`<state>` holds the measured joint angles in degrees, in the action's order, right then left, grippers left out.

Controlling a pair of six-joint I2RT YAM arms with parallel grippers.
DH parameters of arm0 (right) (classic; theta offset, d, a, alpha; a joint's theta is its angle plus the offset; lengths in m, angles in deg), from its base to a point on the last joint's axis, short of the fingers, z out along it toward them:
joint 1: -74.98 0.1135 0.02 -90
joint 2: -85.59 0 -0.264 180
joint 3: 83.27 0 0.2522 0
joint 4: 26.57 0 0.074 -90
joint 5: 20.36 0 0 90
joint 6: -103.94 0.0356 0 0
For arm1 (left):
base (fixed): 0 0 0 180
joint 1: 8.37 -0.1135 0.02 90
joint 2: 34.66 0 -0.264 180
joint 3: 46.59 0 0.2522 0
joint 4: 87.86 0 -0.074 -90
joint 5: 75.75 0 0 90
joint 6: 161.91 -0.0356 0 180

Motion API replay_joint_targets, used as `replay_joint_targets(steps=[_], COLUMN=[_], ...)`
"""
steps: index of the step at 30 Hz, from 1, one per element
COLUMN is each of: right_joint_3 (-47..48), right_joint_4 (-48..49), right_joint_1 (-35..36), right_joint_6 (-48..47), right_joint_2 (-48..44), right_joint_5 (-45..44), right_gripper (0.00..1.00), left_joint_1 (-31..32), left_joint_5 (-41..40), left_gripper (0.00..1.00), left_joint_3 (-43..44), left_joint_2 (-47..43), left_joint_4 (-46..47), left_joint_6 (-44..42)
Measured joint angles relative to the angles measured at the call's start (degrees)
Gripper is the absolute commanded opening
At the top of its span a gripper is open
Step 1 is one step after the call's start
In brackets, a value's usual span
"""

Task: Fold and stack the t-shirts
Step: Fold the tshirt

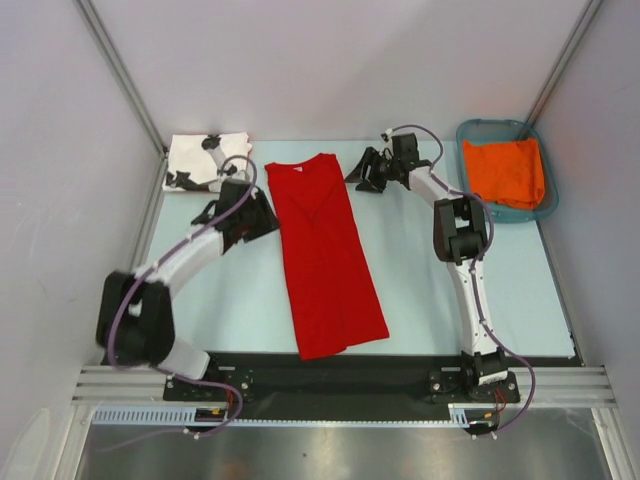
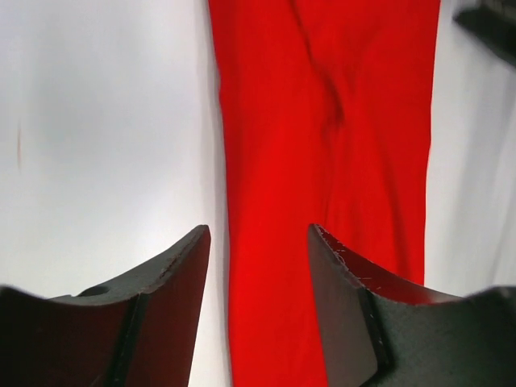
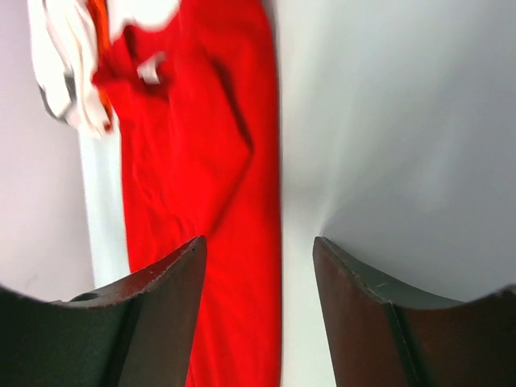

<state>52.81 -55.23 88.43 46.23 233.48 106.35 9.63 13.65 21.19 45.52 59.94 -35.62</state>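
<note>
The red t-shirt point(image 1: 325, 260) lies folded into a long narrow strip down the middle of the table, collar end at the back. My left gripper point(image 1: 266, 220) is at its left edge near the collar end. In the left wrist view the gripper point(image 2: 258, 230) is open above that edge of the red cloth point(image 2: 322, 161), holding nothing. My right gripper point(image 1: 361, 172) is beside the shirt's back right corner. It too is open point(image 3: 260, 239), over the right edge of the red cloth point(image 3: 185, 161). The white t-shirt with black shapes point(image 1: 205, 162) lies folded at the back left point(image 3: 60, 64).
A teal basket point(image 1: 470, 128) holding an orange cloth point(image 1: 505, 170) stands at the back right corner. The pale table top point(image 1: 500, 290) is walled by white panels on three sides. The right gripper's dark tip point(image 2: 492, 24) shows at the top right of the left wrist view.
</note>
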Motion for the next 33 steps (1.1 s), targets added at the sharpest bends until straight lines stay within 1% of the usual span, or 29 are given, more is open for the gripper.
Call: replay_joint_targets(steps=[1,4,7,9,13,15,18,22,26,28,33], right_joint_3=[1.9,7.2,13.4,16.5,17.4,17.4,18.4,19.0,19.2,19.2,19.2], right_joint_4=[0.5,2.8,4.7,6.4,9.0,9.6,9.7,9.9,10.4,10.6,10.7], right_joint_1=[-0.1,-0.2,-0.1,0.1,0.7,1.1,1.6,1.9,2.1,2.1,2.1], right_joint_6=[1.0,4.3,7.5,9.4,12.2,12.9,13.3,13.4,13.5,13.8,14.3], right_joint_2=[1.3,5.3,9.9,12.4,13.7,13.9,14.7,15.2,15.6,15.7,16.0], right_joint_5=[0.2,0.2,0.3,0.6,-0.4,-1.3,-2.2,-2.9,-3.1,-3.3,-3.5], right_gripper=[0.61,0.58,0.54,0.53,0.5,0.46,0.42,0.41,0.34,0.33,0.28], left_joint_1=[-1.8,-6.0,-8.7,-9.7,-10.8,-11.0,-11.1,-11.2,-11.8,-12.3,-13.9], left_joint_5=[1.3,3.5,4.2,4.8,6.1,6.1,5.5,4.8,5.1,5.6,8.4], left_gripper=[0.59,0.59,0.59,0.59,0.56,0.56,0.56,0.56,0.52,0.49,0.44], left_joint_3=[2.8,10.7,19.6,25.2,36.8,41.6,44.5,46.7,48.7,50.2,55.2], left_joint_2=[5.0,16.0,25.6,31.2,41.9,46.4,49.9,52.2,53.8,54.9,59.7], left_joint_4=[2.3,6.6,9.9,11.7,14.0,14.5,14.8,14.5,14.4,14.5,14.4], left_joint_6=[-1.2,-3.1,-4.7,-5.3,-5.4,-5.4,-5.2,-5.3,-5.3,-5.3,-4.7])
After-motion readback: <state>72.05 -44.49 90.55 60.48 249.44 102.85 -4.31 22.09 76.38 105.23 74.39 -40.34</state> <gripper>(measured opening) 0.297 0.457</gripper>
